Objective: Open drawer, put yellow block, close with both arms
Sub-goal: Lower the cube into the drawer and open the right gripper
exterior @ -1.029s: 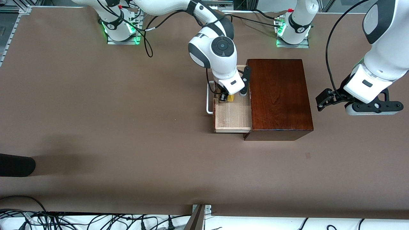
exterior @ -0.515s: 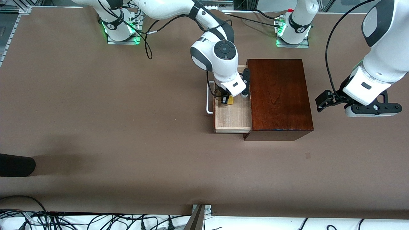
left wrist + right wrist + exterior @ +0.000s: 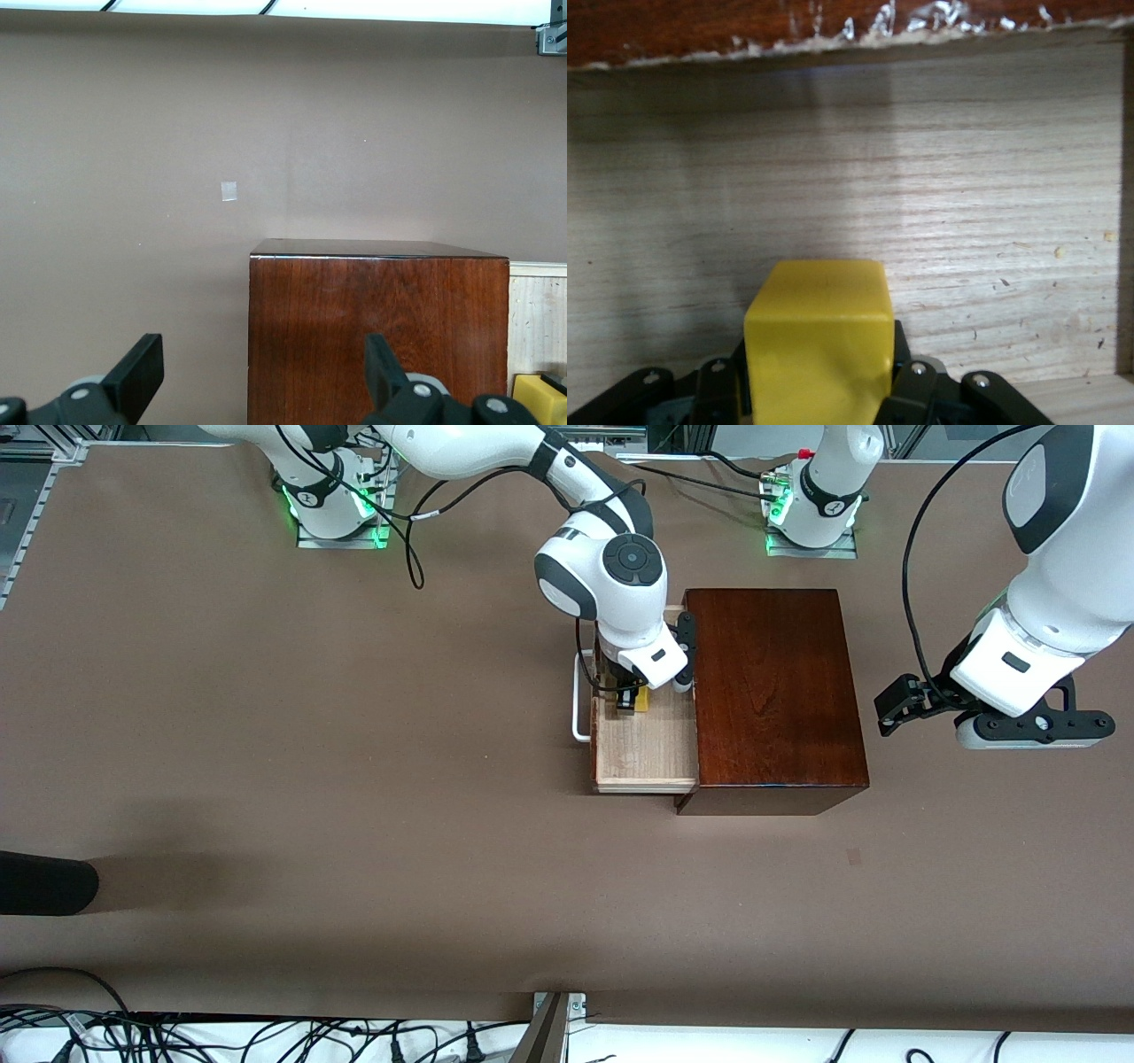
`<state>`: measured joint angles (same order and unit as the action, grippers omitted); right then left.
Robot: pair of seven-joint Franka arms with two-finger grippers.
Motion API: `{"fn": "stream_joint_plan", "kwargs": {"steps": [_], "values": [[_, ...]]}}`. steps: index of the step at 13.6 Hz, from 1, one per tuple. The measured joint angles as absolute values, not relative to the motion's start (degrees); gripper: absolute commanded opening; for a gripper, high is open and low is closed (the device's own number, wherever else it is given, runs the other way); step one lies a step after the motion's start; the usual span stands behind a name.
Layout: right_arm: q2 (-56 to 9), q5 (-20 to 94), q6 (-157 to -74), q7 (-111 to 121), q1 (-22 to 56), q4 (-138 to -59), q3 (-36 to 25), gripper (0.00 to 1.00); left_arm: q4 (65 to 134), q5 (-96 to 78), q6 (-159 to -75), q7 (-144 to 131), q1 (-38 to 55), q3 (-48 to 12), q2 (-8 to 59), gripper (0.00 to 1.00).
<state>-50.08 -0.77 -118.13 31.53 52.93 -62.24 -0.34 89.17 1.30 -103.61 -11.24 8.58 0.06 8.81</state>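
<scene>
The drawer (image 3: 644,751) stands pulled out of the dark mahogany box (image 3: 775,691), toward the right arm's end of the table, with its white loop handle (image 3: 578,701) outermost. My right gripper (image 3: 627,700) is shut on the yellow block (image 3: 640,702) and holds it inside the drawer, at the part farther from the front camera. The right wrist view shows the block (image 3: 819,332) between the fingers, over the pale wood floor (image 3: 939,177); I cannot tell whether it touches. My left gripper (image 3: 1035,731) is open and empty, waiting beside the box at the left arm's end (image 3: 261,385).
A dark object (image 3: 44,882) pokes in at the table's edge at the right arm's end. A small pale patch (image 3: 852,856) lies on the table nearer the front camera than the box. A metal bracket (image 3: 558,1005) sits at the front edge.
My right arm has shifted slightly toward the box with the block still held in the drawer. The left arm has barely moved.
</scene>
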Motion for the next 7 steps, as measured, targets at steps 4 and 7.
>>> {"fn": "stream_joint_plan", "kwargs": {"steps": [4,7], "values": [[-50.09,-0.82,-118.15,31.51,53.13,-62.23,-0.50,1.00,89.14,1.30,-103.61,-11.18,8.58,0.06,8.81,1.00],[-50.09,-0.82,-118.16,31.30,53.15,-62.21,-0.65,1.00,89.12,1.30,-103.61,-11.15,8.58,0.06,8.82,1.00]]}}
